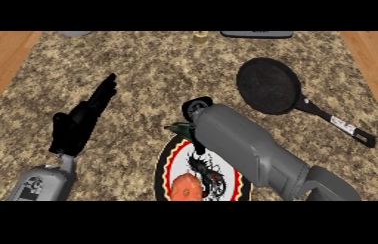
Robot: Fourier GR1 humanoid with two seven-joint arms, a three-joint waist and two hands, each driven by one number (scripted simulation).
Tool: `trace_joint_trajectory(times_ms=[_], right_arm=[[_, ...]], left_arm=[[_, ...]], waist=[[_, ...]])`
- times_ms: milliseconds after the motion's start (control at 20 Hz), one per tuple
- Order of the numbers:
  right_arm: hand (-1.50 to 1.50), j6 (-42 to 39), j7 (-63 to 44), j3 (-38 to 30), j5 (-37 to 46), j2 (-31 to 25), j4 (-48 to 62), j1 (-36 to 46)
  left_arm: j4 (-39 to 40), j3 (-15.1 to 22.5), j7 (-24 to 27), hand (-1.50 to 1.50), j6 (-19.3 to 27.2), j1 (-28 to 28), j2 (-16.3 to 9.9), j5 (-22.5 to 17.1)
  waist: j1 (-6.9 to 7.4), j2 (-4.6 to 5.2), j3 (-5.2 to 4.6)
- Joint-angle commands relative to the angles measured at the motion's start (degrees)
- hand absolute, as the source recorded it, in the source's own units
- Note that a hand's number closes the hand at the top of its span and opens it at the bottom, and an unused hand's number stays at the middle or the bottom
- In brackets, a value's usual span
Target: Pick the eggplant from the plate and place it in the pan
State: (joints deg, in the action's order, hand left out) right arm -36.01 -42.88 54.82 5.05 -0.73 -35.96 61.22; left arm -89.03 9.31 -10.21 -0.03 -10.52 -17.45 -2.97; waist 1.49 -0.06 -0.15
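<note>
Head view, granite-pattern counter (148, 68) w/ wood strips along its left & right edges.

Counts: 1 plate, 1 pan, 2 forearms w/ hands, 3 small items at the far edge.

Plate (164, 164): round, white w/ red & black rim and a dark motif at centre, at the counter's near edge, approx. mid-width. An orange-red round item (186, 186) lies on its near part. A small dark green bit (177, 128) shows at the plate's far rim, just beside the right wrist; the eggplant itself cannot be made out w/ certainty, being covered by the arm.

Pan (269, 85): black, round, in the right half of the counter, handle pointing toward the near right corner. Nothing lies in it. The handle carries a pale label; text too small to read.

Left hand (83, 119): black, fingers straight, pointing to the far edge, over the left part of the counter; holds nothing.

Right hand: hidden under its own grey forearm (247, 145), which crosses the plate's far right part. Whether fingers are spread or curled: cannot tell.

Far edge: grey item (76, 33) toward the left, small yellowish item (199, 36) at mid, dark grey item (256, 34) toward the right; all cut off, no writing legible.
</note>
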Motion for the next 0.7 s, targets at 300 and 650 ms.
trace_joint_trajectory(times_ms=[300,650], right_arm=[[1.50,44.0,-15.8,-3.9,12.4,0.7,-8.9,5.7],[1.50,60.8,-31.3,3.2,28.1,0.7,-16.9,9.3]], left_arm=[[1.0,-1.9,-0.2,0.00,-0.9,1.6,-1.4,-0.9],[-0.5,-0.7,-0.6,0.00,0.1,2.5,-0.1,0.0]], waist=[[-2.13,-2.15,0.27],[-1.31,-1.50,0.16]])
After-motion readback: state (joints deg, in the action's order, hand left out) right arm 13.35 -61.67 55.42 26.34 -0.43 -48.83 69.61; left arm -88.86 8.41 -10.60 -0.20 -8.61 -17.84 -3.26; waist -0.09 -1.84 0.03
